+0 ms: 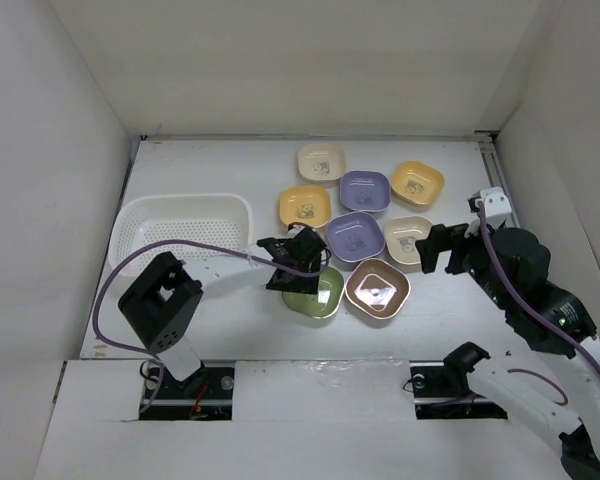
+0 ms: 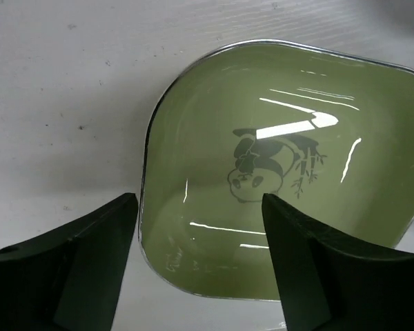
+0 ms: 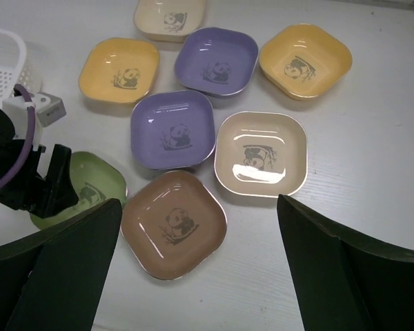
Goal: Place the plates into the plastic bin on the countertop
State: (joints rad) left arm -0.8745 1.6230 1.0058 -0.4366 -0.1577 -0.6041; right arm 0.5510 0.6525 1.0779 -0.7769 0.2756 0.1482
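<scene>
Several plates lie close together on the countertop [image 1: 230, 320]. The green plate [image 1: 323, 295] [image 2: 290, 138] is nearest my left gripper [image 1: 298, 264] [image 2: 200, 207]. Its jaws are open and straddle the plate's near-left rim: one finger [image 2: 90, 262] is over the bare surface, the other [image 2: 324, 269] over the plate's inside. The brown plate [image 1: 377, 287] [image 3: 174, 224] and the beige plate [image 1: 408, 239] [image 3: 261, 153] lie below my right gripper [image 1: 435, 250] [image 3: 199, 207], which hangs open and holds nothing. The white plastic bin [image 1: 185, 232] stands to the left with nothing in it.
Behind these lie two purple plates [image 1: 356, 236] [image 1: 365, 191], two orange-yellow plates [image 1: 304, 206] [image 1: 416, 183] and a cream plate [image 1: 321, 162]. White walls close in the sides and back. The left arm's purple cable [image 1: 110, 290] loops in front of the bin.
</scene>
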